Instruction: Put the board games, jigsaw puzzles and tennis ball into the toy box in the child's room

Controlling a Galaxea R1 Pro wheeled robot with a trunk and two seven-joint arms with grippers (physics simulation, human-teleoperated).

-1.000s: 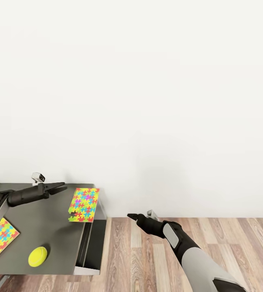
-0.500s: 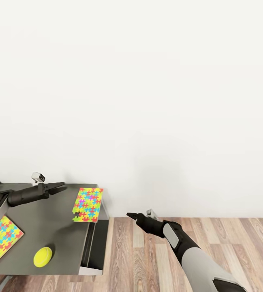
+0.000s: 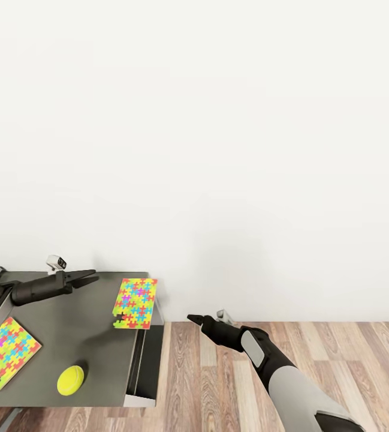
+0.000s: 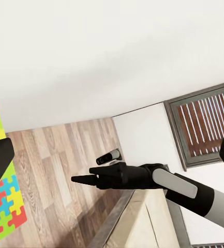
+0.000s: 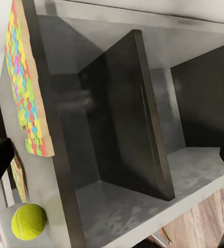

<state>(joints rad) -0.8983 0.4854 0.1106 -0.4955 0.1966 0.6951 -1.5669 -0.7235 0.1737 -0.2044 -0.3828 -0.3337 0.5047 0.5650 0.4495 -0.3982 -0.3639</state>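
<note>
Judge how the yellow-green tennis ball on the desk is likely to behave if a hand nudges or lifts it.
The tennis ball is round and rests on the flat table, so a nudge would probably roll it, perhaps off the near edge. Its fuzzy-looking surface should grip reasonably. It likely weighs little for its size.

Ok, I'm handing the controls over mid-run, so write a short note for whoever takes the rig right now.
Left gripper: open, holding nothing, hovering over the far part of the table.
Right gripper: out over the wood floor right of the table, holding nothing; it is open.
On the table: one jigsaw puzzle at the far right corner, partly over the edge; a second jigsaw puzzle at the left; the tennis ball near the front edge.
Done: none of these three is packed yet.
Left: both puzzles and the ball, plus the board games, go into the toy box.
</note>
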